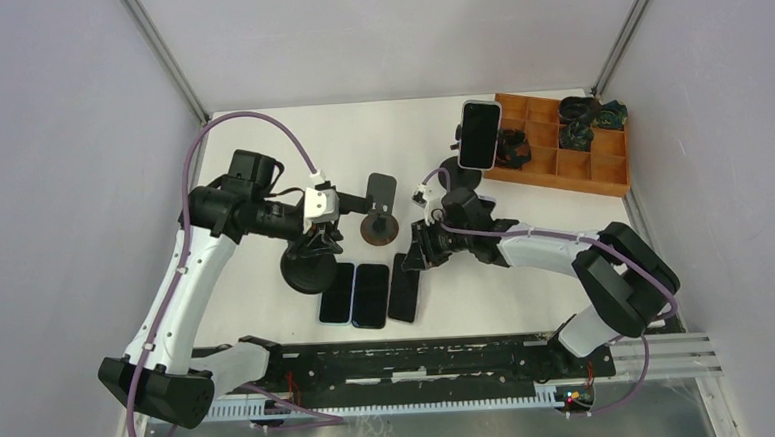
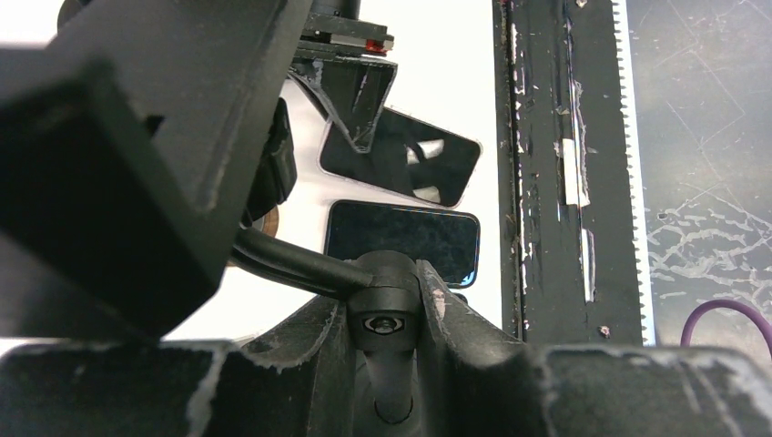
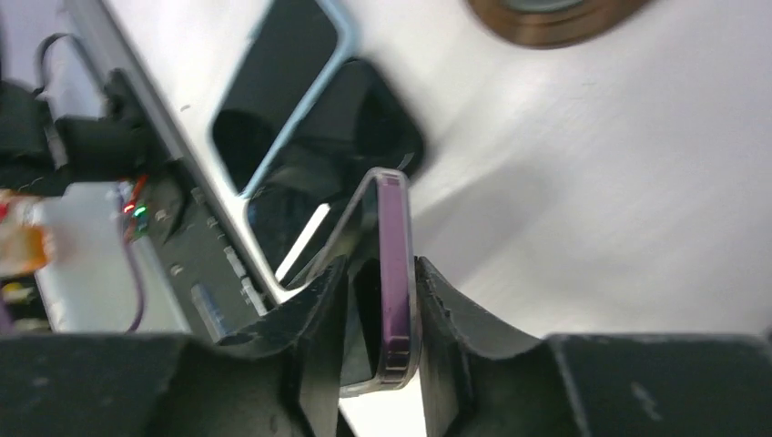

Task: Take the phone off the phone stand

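The right gripper point(image 3: 380, 273) is opening by the purple phone point(image 3: 393, 228), whose thin edge shows between the two fingers. Only the right wrist camera shows that. The left gripper point(image 2: 387, 291) is clamped around the black neck of the phone stand point(image 2: 387, 360), seen up close in its own camera.

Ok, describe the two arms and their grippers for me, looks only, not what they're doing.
Left arm and right arm match: white tube links between bulky black joints. A purple cable runs along each; the left one loops wide. Left gripper and right gripper are black, each with two wedge-shaped fingers, scuffed pale at the edges. A white block sits at the left wrist.
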Tool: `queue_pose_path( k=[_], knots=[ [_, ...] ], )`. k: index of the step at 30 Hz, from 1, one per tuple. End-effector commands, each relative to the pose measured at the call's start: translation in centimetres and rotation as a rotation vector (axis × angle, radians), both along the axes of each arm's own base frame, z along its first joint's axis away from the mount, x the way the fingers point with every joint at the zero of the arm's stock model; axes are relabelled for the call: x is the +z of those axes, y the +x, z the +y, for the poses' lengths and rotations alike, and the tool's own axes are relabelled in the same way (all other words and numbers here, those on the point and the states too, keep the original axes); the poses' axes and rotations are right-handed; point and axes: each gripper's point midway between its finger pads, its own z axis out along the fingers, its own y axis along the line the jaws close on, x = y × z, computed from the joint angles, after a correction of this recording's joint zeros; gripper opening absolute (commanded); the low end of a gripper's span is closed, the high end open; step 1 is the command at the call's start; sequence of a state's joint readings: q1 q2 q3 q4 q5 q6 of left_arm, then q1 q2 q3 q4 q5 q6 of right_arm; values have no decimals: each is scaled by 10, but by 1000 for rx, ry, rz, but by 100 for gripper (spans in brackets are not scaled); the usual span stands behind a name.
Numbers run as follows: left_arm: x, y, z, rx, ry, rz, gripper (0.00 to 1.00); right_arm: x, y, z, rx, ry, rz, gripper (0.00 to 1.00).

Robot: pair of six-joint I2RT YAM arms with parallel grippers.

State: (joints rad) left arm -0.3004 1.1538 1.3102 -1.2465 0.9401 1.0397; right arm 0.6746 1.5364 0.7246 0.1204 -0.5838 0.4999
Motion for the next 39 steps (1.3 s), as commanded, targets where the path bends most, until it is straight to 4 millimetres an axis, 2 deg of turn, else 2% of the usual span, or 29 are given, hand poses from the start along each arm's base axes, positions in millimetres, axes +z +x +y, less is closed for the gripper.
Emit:
queue_pose_path(
  k=[1, 4, 9, 11, 17, 22, 27, 33, 39],
  knots=[
    [22, 3, -5, 5, -55, -45, 2, -11, 44, -17, -156, -137, -187, 41],
    [21, 3, -5, 5, -53, -43, 2, -6, 49, -19, -179, -156, -218, 59],
    [23, 3, -6, 3, -59, -42, 2, 6, 51, -17, -182, -169, -261, 77],
    [23, 4, -6, 3, -57, -43, 2, 11, 50, -18, -185, -170, -278, 80],
    [25, 5, -5, 6, -56, -57, 2, 19, 27, -24, -168, -152, -277, 81],
    [26, 7, -7, 4, -61, -55, 2, -3, -8, -33, -138, -145, -194, 84],
    [30, 9, -8, 3, -69, -58, 2, -25, -26, -36, -127, -142, -136, 89],
    [31, 10, -7, 11, -63, -66, 2, -29, -32, -16, -84, -92, -116, 90],
    [31, 9, -7, 10, -65, -61, 2, -25, -29, 6, -45, -50, -114, 89]
  ],
)
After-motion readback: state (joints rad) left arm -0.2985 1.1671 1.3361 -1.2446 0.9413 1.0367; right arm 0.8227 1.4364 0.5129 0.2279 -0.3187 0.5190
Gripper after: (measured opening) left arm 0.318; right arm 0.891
